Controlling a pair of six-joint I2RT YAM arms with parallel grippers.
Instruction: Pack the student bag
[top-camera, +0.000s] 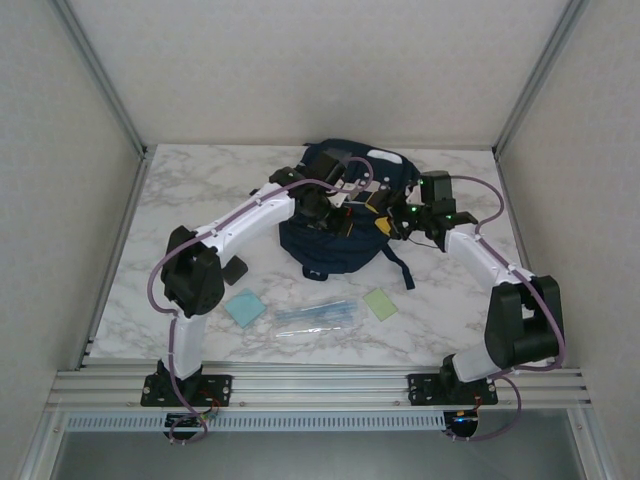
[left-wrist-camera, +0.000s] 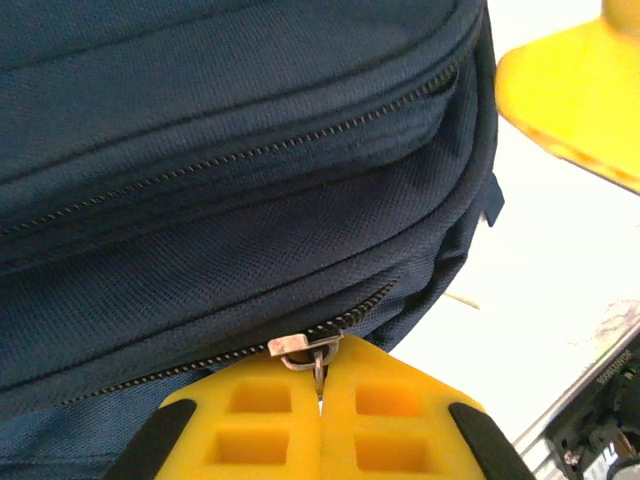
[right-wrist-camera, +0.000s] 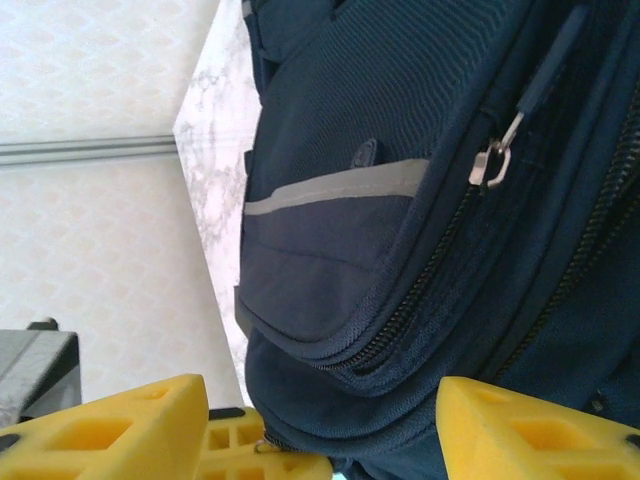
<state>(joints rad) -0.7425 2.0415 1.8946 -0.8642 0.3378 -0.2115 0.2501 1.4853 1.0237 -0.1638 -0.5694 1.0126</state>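
Blue pad (top-camera: 244, 307), pen pack (top-camera: 315, 316) and green pad (top-camera: 380, 303) are lying at 6 o'clock of the student bag (top-camera: 340, 235), which is sitting mid-table. The left gripper (left-wrist-camera: 320, 385) is pinching its zipper pull (left-wrist-camera: 303, 349); the right gripper (right-wrist-camera: 325, 425) is hanging open at the bag's 3 o'clock.

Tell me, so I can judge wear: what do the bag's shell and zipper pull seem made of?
The student bag: woven synthetic fabric, probably nylon or polyester, matte; fine weave grain shows. The zipper pull: likely metal, silvery with a bright glint.

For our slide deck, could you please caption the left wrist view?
The yellow left fingers pinch shut on the metal zipper pull of the navy student bag.
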